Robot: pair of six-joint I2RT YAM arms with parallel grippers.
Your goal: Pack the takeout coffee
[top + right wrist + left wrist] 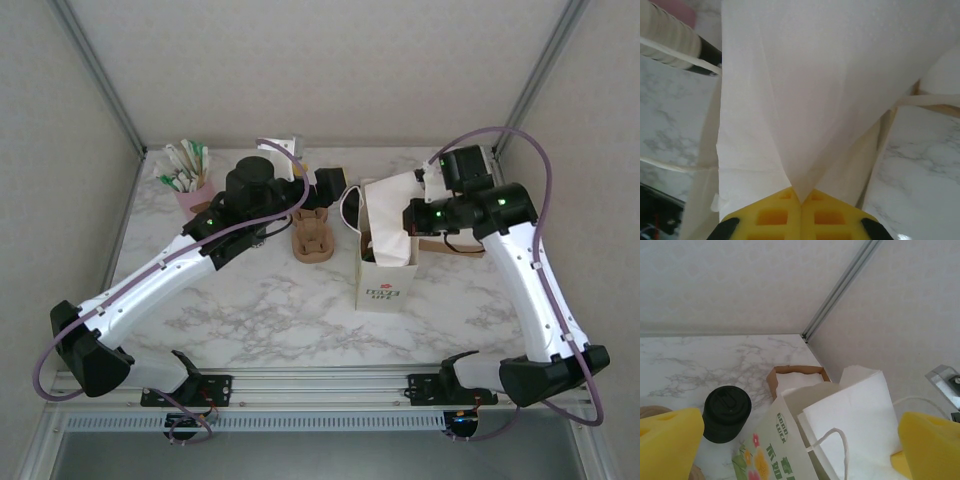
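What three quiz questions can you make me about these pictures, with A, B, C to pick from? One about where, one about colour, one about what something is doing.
1. Where is the coffee cup?
A. on the table, beside the paper bag
B. inside the paper bag
C. lifted off the table

2. What colour are the pads on the tools?
A. blue
B. green
C. yellow

3. What is the right tool doing?
A. hanging open
B. pinched shut on the white paper
C. holding a spoon

Answers:
1 A: in the left wrist view the coffee cup stands on the marble, left of the paper bag.
2 C: both wrist views show yellow foam.
3 B: its pads meet with the white paper caught between them.
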